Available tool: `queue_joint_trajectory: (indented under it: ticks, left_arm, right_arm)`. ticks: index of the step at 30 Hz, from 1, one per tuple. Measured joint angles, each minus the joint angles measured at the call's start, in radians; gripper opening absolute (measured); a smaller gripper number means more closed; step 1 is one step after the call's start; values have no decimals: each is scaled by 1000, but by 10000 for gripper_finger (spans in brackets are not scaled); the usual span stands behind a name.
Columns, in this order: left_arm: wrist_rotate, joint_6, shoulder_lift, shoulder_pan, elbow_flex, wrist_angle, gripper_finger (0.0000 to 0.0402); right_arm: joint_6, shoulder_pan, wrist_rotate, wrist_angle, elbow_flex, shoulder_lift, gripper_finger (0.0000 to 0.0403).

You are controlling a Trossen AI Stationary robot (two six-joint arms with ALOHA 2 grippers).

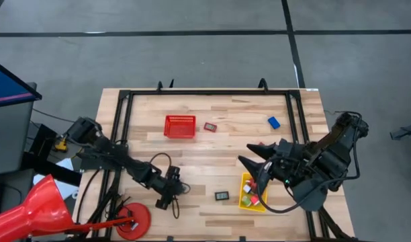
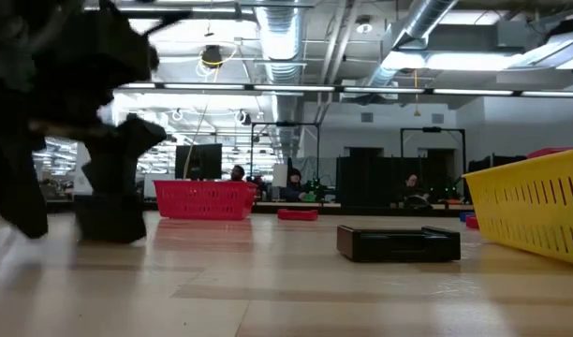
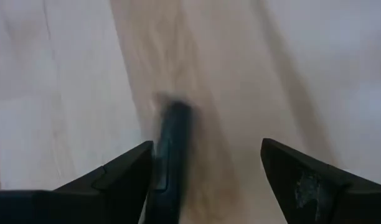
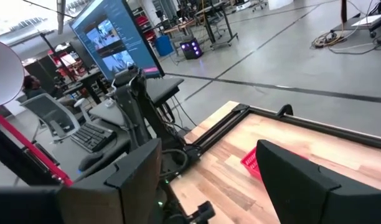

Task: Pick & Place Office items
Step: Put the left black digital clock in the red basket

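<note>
My left gripper [image 1: 166, 195] hangs open low over the near-left part of the table; in its wrist view [image 3: 206, 146] a thin dark blurred piece [image 3: 172, 155] stands right beside one finger. My right gripper [image 1: 247, 154] [image 4: 209, 144] is open above the table, just beyond the yellow bin [image 1: 262, 206], touching nothing. Small red, green and pale pieces [image 1: 249, 193] lie in the bin. A flat dark rectangle [image 1: 221, 195] [image 2: 399, 242], a small red piece [image 1: 210, 126] [image 2: 298, 214] and a blue block [image 1: 273, 122] lie on the wood. My left gripper has the thin dark piece [image 3: 173, 134] close against the inner side of one finger [image 3: 131, 168], seen edge-on. I cannot tell whether the finger touches it, because the piece is blurred.
The red mesh basket [image 1: 180, 126] [image 2: 204, 199] [image 4: 249, 163] stands toward the far side of the table, left of the small red piece. A red lamp-like object [image 1: 37, 205] with a round base [image 1: 133, 220] sits at the near-left corner. A black frame [image 1: 192, 93] runs along the table edges.
</note>
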Motion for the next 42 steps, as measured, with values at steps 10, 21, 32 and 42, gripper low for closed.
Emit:
queue_joint_trajectory:
  ticks: [10,21,32,42]
  left_arm:
    - [-23,36,21,70,-1,34,276]
    - [-21,-2,21,130,-1,74,125]
    - [-109,-168,-28,269,-1,256,49]
    - [-298,-375,-320,669,1,215,43]
  right_arm:
    - [0,0,0,19,0,0,256]
    - [0,1,0,15,0,0,256]
    - [-1,0,0,10,0,0,256]
    - [0,-7,9,7,0,0,256]
